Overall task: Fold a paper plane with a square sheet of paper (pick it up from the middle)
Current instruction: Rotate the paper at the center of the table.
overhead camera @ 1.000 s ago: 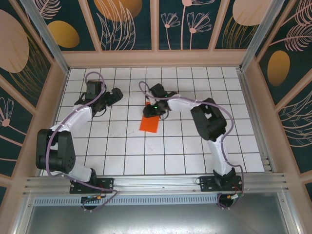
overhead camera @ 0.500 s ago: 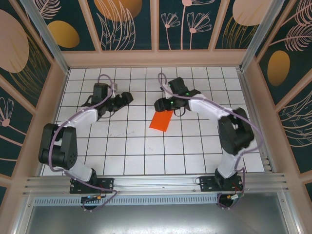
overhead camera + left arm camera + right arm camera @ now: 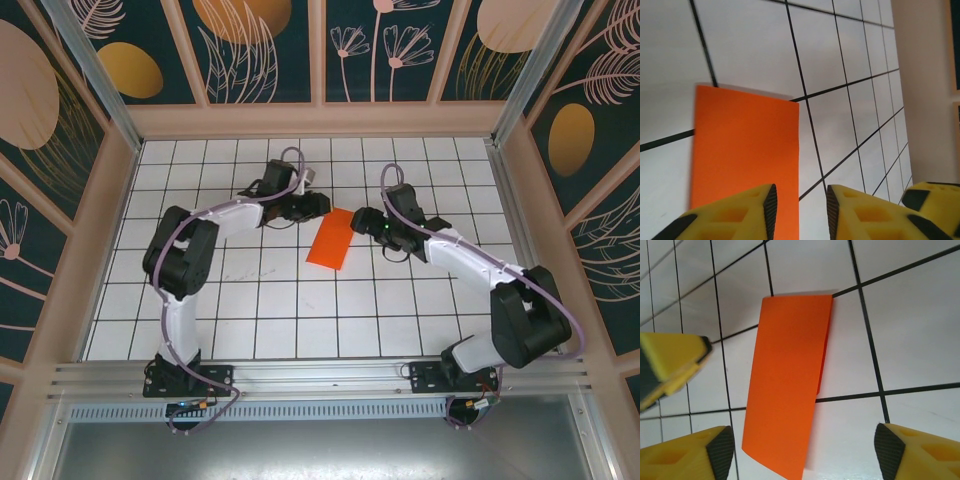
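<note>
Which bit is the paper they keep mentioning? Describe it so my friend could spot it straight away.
Find the white table with black grid lines, walled by dark flowered panels. Near its middle, between the left tool and the right tool, lies the paper. It is a flat, plain, bright orange oblong, the only coloured thing on the table.

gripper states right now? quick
Left gripper: open, narrow gap, nothing held.
Right gripper: open wide, nothing held.
</note>
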Controlling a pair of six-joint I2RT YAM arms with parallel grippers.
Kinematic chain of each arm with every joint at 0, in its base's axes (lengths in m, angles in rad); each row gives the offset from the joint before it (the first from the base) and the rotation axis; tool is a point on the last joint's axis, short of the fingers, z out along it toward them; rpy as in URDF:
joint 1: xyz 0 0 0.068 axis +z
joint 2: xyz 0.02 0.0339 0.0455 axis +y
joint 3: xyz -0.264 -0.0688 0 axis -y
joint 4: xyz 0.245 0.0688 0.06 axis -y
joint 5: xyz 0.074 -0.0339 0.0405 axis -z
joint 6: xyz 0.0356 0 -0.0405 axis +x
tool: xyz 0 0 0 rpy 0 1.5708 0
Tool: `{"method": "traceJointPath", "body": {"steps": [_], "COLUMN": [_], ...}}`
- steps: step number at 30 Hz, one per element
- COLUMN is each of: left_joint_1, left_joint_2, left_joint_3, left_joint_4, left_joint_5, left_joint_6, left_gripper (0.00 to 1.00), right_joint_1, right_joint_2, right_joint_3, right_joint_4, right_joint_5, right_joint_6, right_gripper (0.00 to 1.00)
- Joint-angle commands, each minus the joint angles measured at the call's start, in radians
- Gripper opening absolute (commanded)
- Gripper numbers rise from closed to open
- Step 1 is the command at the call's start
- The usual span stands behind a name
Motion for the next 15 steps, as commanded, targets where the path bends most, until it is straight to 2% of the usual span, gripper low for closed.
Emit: {"method": "traceJointPath", "body": {"steps": [1,7,15], "left_joint_1": [-0.024,-0.034,-0.034], "left_joint_2": [0.085,0.204,0.226], "left_joint_3": [0.100,0.229,0.217], "left_joint_4": [-0.067,-0.179,-0.276], "left_joint_5": [-0.042,-0.083,-0.218], "left_joint_6": [-0.014,0.011,0.027], "left_gripper": [0.33,0.31,0.29], "right_joint_1": [-0.011,-0.012,0.000], "right_joint_2": [-0.025,0.028,0.065], "right_joint_3": [-0.021,-0.015,-0.011], "right_joint_4": [0.038,0.046,0.047], "right_joint_5": [0.020,-0.018,-0.079], "right_joint_6": [0.081,0.116,0.169], "right_gripper": [0.79,0.79,0.77]}}
